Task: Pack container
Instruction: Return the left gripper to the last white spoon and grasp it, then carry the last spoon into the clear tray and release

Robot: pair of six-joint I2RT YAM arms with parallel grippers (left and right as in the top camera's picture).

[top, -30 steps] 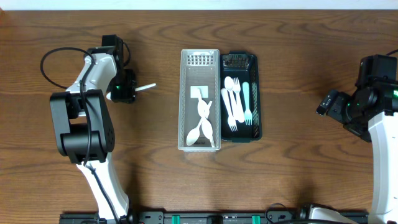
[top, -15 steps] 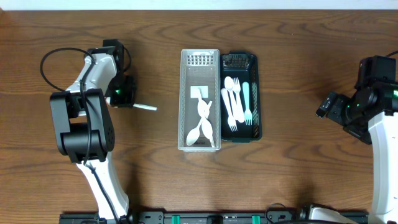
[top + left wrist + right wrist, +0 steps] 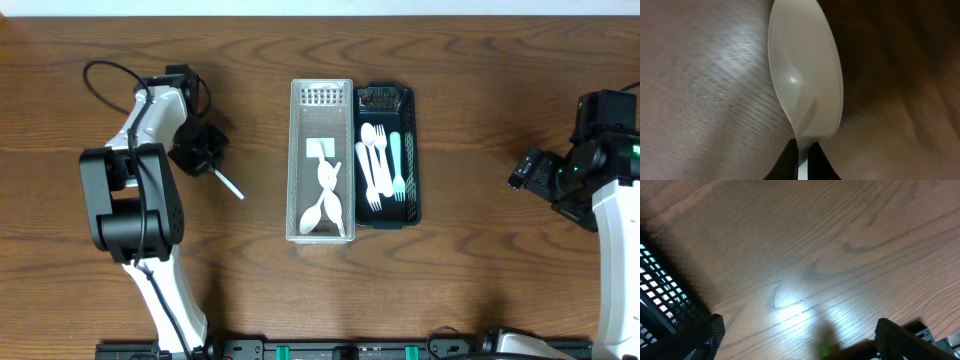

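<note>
Cutlery lies sorted in two long bins side by side at the middle of the wooden worktop (image 3: 450, 80). A clear container (image 3: 295, 160) on the left holds several white spoons (image 3: 325, 205) and a small white card (image 3: 321, 149). A black tray (image 3: 414, 120) touches its right side and holds white forks (image 3: 375, 175) and one pale teal fork (image 3: 396, 160). Well to the left of the container, the left gripper (image 3: 212, 168) is clamped on a single white spoon (image 3: 230, 185), which sticks out from it at a slant toward the container's near end. In the left wrist view the spoon's bowl (image 3: 805, 75) fills the middle, and its neck is pinched between the dark fingertips (image 3: 785, 165) at the bottom edge. Whether the spoon touches the blurred wood behind it cannot be told. The right gripper (image 3: 525, 168) hangs at the far right, well apart from the black tray. Its fingers (image 3: 900, 335) are spread wide with nothing between them, bare wood lies below, and the tray's mesh corner (image 3: 655, 280) shows at the left edge of that view.
</note>
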